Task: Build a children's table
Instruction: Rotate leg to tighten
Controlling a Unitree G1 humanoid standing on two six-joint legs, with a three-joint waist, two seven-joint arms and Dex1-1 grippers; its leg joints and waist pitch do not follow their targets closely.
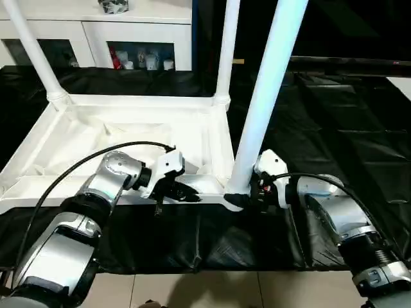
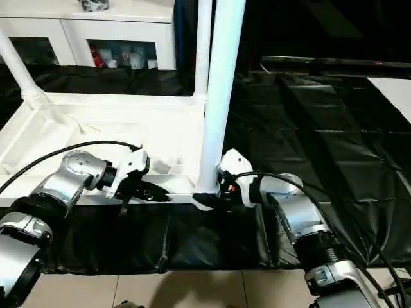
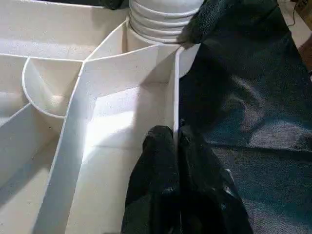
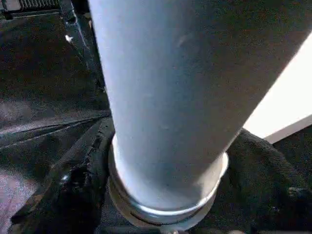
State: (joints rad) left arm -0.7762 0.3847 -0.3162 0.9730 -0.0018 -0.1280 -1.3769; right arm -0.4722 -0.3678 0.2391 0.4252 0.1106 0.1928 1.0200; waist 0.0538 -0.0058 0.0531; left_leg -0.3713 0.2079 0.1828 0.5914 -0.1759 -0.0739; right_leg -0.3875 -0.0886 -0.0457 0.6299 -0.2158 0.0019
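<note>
The white tabletop (image 1: 128, 128) lies upside down on a black cloth, ribbed underside up. Three white legs stand in its corner sockets: far left (image 1: 35, 51), far right (image 1: 226, 45) and near right (image 1: 263, 96). My left gripper (image 1: 186, 192) is at the near rim, and the left wrist view shows it (image 3: 174, 136) shut on the thin rim wall (image 3: 176, 87). My right gripper (image 1: 253, 192) is at the foot of the near right leg (image 4: 165, 97). Its black fingers (image 4: 73, 190) press against both sides of the leg's base at the socket.
The black cloth (image 1: 334, 115) covers the work table around the tabletop and stretches away to the right. A white glass-door cabinet (image 1: 138, 38) stands behind. Pale floor tiles (image 1: 225, 289) show along the near edge. Black cables loop over both forearms.
</note>
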